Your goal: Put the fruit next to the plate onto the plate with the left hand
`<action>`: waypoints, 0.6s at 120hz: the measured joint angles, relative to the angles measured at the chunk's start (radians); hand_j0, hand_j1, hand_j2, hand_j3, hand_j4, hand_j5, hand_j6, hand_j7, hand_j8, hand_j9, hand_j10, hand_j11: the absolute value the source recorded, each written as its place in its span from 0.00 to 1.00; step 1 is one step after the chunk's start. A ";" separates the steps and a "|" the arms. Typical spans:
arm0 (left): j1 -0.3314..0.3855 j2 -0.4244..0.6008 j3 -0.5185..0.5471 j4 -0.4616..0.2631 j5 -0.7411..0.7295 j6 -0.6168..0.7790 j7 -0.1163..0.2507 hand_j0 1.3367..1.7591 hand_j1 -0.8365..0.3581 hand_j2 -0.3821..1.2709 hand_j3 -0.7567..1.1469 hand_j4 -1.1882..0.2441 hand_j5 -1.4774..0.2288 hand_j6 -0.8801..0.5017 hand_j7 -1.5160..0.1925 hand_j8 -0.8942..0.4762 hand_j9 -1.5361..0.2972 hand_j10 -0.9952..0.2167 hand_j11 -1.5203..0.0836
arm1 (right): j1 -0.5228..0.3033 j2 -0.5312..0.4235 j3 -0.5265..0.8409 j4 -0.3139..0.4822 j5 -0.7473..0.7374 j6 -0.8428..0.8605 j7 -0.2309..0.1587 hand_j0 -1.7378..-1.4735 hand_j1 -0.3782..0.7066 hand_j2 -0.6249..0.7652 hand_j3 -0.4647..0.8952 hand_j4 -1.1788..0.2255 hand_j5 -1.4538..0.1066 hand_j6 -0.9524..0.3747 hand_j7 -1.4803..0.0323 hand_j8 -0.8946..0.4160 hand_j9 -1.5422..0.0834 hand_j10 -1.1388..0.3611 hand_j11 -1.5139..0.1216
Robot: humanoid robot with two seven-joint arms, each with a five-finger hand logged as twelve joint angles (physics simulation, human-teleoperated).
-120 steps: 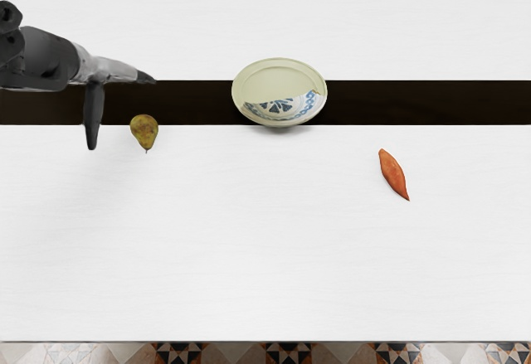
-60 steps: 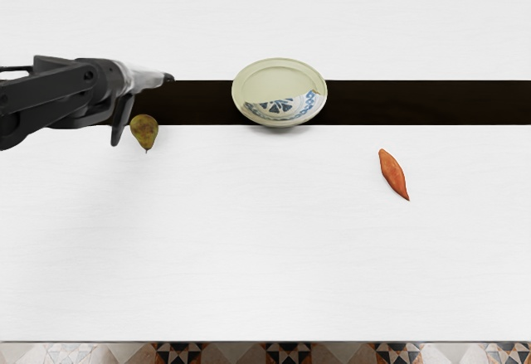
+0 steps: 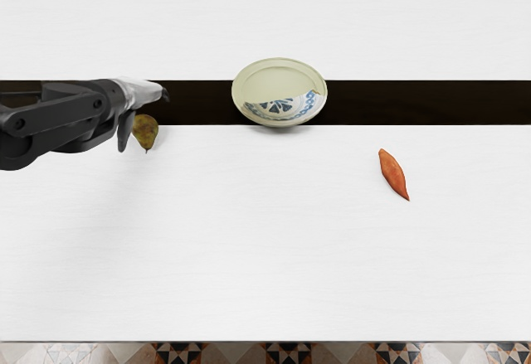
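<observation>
The pear (image 3: 147, 133) lies on the counter (image 3: 265, 240), well left of the plate (image 3: 274, 76), its long axis running front to back. The left hand (image 3: 137, 99) hovers just above it, fingers (image 3: 125, 134) spread and holding nothing, one hanging close on the pear's left.
</observation>
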 joint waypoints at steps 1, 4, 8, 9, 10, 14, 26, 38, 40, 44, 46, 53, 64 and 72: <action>0.000 0.000 0.000 0.000 0.000 0.001 0.000 0.76 0.80 0.26 0.40 0.69 0.72 0.50 0.74 0.51 0.70 0.66 0.79 | 0.000 0.000 0.000 0.000 0.000 0.000 0.000 0.30 0.06 0.45 0.34 0.82 0.91 0.70 0.95 0.66 0.93 0.74 0.90; 0.000 -0.001 0.000 0.001 -0.001 0.003 0.000 0.76 0.79 0.26 0.40 0.69 0.71 0.49 0.73 0.50 0.70 0.65 0.79 | 0.000 0.000 0.000 0.000 0.000 0.000 0.000 0.30 0.06 0.45 0.34 0.82 0.91 0.70 0.95 0.66 0.93 0.74 0.90; 0.003 -0.005 0.000 0.003 -0.002 0.006 0.000 0.76 0.78 0.26 0.40 0.68 0.70 0.48 0.73 0.49 0.69 0.64 0.78 | 0.000 0.000 0.000 0.000 0.000 0.000 0.000 0.30 0.06 0.45 0.34 0.82 0.91 0.70 0.95 0.66 0.93 0.74 0.90; 0.004 -0.006 0.000 0.004 -0.002 0.006 0.000 0.76 0.78 0.26 0.40 0.68 0.70 0.48 0.72 0.49 0.69 0.64 0.77 | -0.001 0.000 0.000 0.000 0.000 0.000 0.000 0.30 0.06 0.45 0.34 0.82 0.91 0.70 0.95 0.66 0.93 0.74 0.90; 0.004 -0.007 0.000 0.004 -0.002 0.007 0.000 0.76 0.77 0.26 0.40 0.68 0.70 0.48 0.72 0.49 0.68 0.64 0.77 | -0.001 0.000 0.000 0.000 0.000 0.000 0.000 0.30 0.06 0.45 0.34 0.82 0.91 0.70 0.95 0.66 0.93 0.74 0.90; 0.004 -0.018 0.000 0.008 -0.002 0.008 0.000 0.76 0.76 0.26 0.40 0.67 0.69 0.47 0.71 0.48 0.68 0.63 0.76 | -0.001 0.000 0.000 0.000 0.000 0.000 0.000 0.30 0.06 0.45 0.34 0.82 0.91 0.70 0.95 0.66 0.93 0.74 0.90; 0.006 -0.021 0.002 0.018 0.000 0.011 0.000 0.76 0.73 0.26 0.40 0.64 0.67 0.44 0.69 0.46 0.65 0.60 0.74 | -0.002 0.000 0.000 0.000 0.000 0.000 0.000 0.30 0.06 0.45 0.34 0.82 0.91 0.70 0.95 0.66 0.93 0.74 0.90; 0.014 -0.023 0.011 0.027 0.007 0.028 0.000 0.76 0.71 0.27 0.40 0.63 0.65 0.43 0.67 0.44 0.64 0.59 0.72 | -0.002 0.000 0.000 0.000 0.000 0.000 0.000 0.30 0.06 0.45 0.34 0.82 0.91 0.70 0.95 0.66 0.93 0.74 0.90; 0.014 -0.029 0.018 0.028 0.009 0.036 0.000 0.76 0.71 0.27 0.40 0.63 0.65 0.43 0.67 0.44 0.64 0.59 0.72 | -0.002 0.000 0.000 0.000 0.000 0.000 0.000 0.30 0.06 0.45 0.34 0.82 0.91 0.70 0.95 0.66 0.93 0.74 0.90; 0.012 -0.037 0.033 0.033 0.013 0.054 0.000 0.76 0.71 0.27 0.40 0.63 0.65 0.43 0.67 0.44 0.64 0.58 0.72 | -0.002 0.000 0.000 0.000 0.000 0.000 0.000 0.30 0.06 0.45 0.34 0.82 0.91 0.70 0.95 0.66 0.93 0.74 0.90; 0.013 -0.041 0.039 0.036 0.014 0.062 0.000 0.76 0.71 0.27 0.40 0.63 0.65 0.43 0.67 0.44 0.64 0.58 0.72 | -0.003 0.000 0.000 0.000 0.000 0.000 0.000 0.30 0.06 0.45 0.34 0.82 0.91 0.70 0.95 0.66 0.93 0.74 0.90; 0.014 -0.044 0.056 0.044 0.017 0.081 0.000 0.76 0.70 0.27 0.40 0.63 0.65 0.43 0.67 0.44 0.63 0.58 0.71 | -0.003 0.000 0.000 0.000 0.000 0.000 0.000 0.30 0.06 0.45 0.34 0.82 0.91 0.70 0.95 0.66 0.93 0.74 0.90; 0.025 -0.050 0.070 0.051 0.020 0.102 -0.001 0.76 0.70 0.27 0.40 0.62 0.64 0.42 0.67 0.44 0.63 0.58 0.71 | -0.003 0.000 0.000 0.000 0.000 0.000 0.000 0.30 0.06 0.45 0.34 0.82 0.91 0.70 0.95 0.66 0.93 0.74 0.90; 0.031 -0.057 0.075 0.055 0.020 0.110 -0.001 0.76 0.70 0.27 0.40 0.62 0.64 0.42 0.66 0.44 0.63 0.58 0.71 | -0.003 0.000 0.000 0.000 0.000 0.000 0.000 0.30 0.06 0.45 0.34 0.82 0.91 0.70 0.95 0.66 0.93 0.74 0.90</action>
